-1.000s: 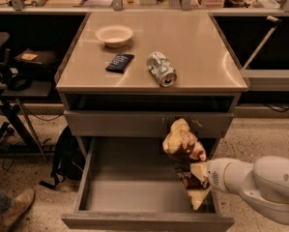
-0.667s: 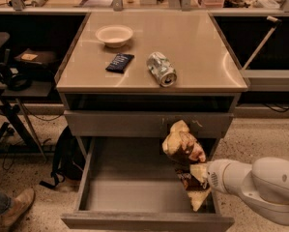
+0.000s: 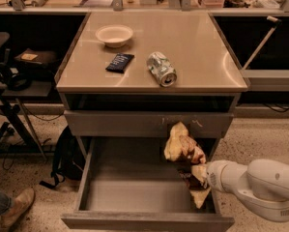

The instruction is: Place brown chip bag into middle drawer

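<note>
Holding the brown chip bag (image 3: 182, 148) clamped in my gripper (image 3: 200, 174), I see it above the right side of the open middle drawer (image 3: 134, 197).

The gripper (image 3: 202, 174), at the end of a white arm (image 3: 260, 187) coming in from the right, is touching the brown chip bag (image 3: 181, 146), which is standing upright over the right side of the open middle drawer (image 3: 134, 197), while a bowl (image 3: 114, 35), a dark-blue packet (image 3: 120, 62) and a can (image 3: 162, 68) are lying on the cabinet top (image 3: 202, 42).

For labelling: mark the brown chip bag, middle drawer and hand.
brown chip bag (image 3: 179, 146), camera view, yellow upper crinkle.
middle drawer (image 3: 129, 195), camera view, bare floor.
hand (image 3: 198, 177), camera view, tip against bag, drawer's right side.
</note>
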Controlling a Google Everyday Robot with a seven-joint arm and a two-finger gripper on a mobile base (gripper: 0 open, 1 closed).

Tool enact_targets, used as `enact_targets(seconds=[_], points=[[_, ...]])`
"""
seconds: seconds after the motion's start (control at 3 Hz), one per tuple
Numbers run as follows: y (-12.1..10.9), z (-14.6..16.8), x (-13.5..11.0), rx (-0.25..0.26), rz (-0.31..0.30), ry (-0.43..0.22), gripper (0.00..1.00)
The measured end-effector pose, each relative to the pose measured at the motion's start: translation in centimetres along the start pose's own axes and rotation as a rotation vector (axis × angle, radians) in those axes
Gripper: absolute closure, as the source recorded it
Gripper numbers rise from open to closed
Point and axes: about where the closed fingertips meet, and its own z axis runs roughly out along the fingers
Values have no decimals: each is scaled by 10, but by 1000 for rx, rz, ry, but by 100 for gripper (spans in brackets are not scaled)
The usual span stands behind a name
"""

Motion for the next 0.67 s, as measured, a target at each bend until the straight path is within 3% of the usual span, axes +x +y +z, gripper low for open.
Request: enact_targets(seconds=[0.33, 0.67], points=[[-36, 45, 14, 5, 26, -11, 100], [-61, 104, 54, -24, 90, 42, 100]])
